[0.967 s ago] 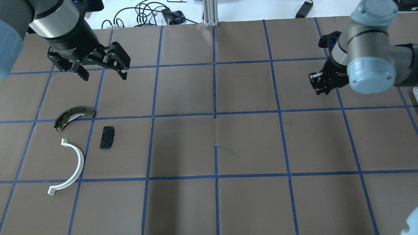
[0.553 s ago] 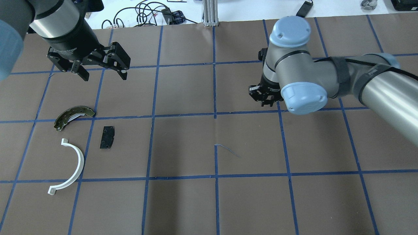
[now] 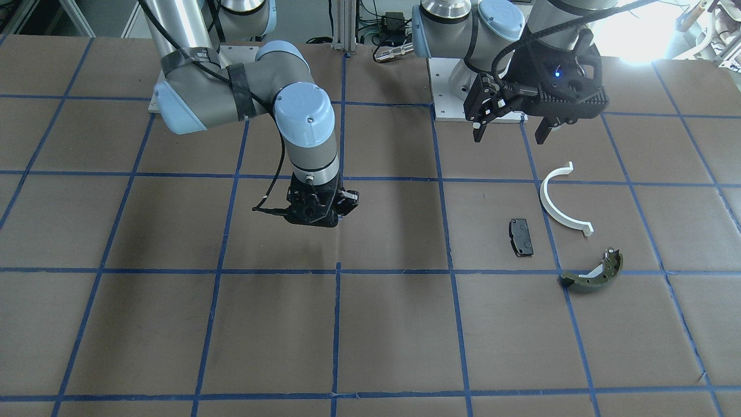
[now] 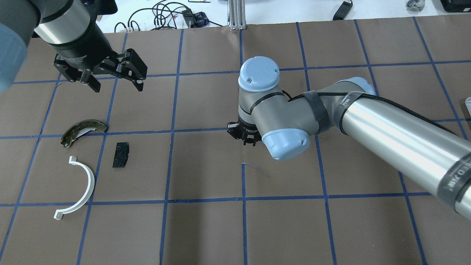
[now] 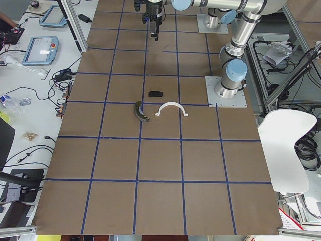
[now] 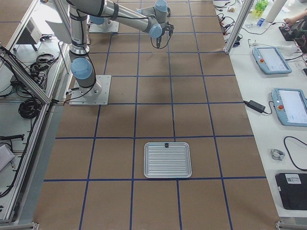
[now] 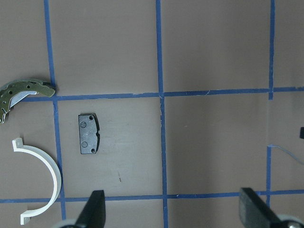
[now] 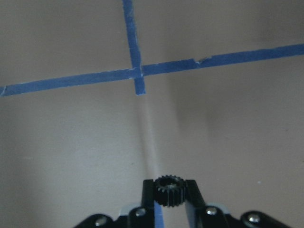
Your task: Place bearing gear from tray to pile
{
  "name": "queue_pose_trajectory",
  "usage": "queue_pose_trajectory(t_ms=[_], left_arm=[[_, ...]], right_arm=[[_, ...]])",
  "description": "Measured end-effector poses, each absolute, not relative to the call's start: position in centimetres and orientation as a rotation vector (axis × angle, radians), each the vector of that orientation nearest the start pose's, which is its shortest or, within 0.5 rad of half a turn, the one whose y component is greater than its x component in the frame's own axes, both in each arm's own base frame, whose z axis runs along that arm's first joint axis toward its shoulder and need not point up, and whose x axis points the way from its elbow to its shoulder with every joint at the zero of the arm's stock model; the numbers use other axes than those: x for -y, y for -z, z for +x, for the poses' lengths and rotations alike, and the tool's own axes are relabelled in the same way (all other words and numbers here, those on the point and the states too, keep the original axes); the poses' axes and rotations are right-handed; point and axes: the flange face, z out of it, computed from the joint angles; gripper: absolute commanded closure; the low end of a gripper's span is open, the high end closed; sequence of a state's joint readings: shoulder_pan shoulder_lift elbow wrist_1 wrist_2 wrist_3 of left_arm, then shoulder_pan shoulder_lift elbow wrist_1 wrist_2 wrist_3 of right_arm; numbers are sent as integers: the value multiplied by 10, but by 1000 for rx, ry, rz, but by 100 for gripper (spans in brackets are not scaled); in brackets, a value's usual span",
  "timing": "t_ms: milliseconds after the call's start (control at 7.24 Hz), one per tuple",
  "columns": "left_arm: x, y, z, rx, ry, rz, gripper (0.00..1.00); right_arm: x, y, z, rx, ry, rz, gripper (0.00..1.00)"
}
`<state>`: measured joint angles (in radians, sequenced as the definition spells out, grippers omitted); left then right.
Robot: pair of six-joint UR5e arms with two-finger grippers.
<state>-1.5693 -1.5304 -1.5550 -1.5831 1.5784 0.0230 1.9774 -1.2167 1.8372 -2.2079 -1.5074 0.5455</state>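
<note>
Right wrist-mounted view: right gripper [image 8: 169,186] pinches the bearing gear [image 8: 169,191] over mid-table; left gripper [image 4: 117,87] (jaws wide apart) hangs near the pile [image 4: 120,155] by the tabletop's left edge.

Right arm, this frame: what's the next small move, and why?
Probably lower the right end effector toward the table and release the gear. It is shut on the small black toothed gear above mid-table, while the pile, black rectangular pad, white plastic half-ring, olive-green curved metal shoe, lies well off to the robot's left.
</note>
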Motion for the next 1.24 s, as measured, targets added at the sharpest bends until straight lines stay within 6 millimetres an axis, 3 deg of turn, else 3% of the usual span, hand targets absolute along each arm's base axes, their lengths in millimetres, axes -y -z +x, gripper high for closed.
queue_pose_trajectory(t_ms=[138,415,691,829,1106,1244], left_arm=[[479,-514,-132,-3132,68,40,0],[478,-514,-132,-3131,69,49,0],[478,-514,-132,-3131,67,50,0],[478,-513,-132,-3131,64,51,0],[483,-502,-134,-3133,46,36,0],[492,-486,-136,-3136,40,7,0]], right_arm=[[464,-217,369,-3064,-4,250,1],[465,-205,377,-3059,19,263,0],[482,-223,360,-3059,28,245,0],[498,-244,329,-3071,20,189,0],[530,-296,217,-3120,-12,3,0],[539,-316,156,-3152,-5,-101,0]])
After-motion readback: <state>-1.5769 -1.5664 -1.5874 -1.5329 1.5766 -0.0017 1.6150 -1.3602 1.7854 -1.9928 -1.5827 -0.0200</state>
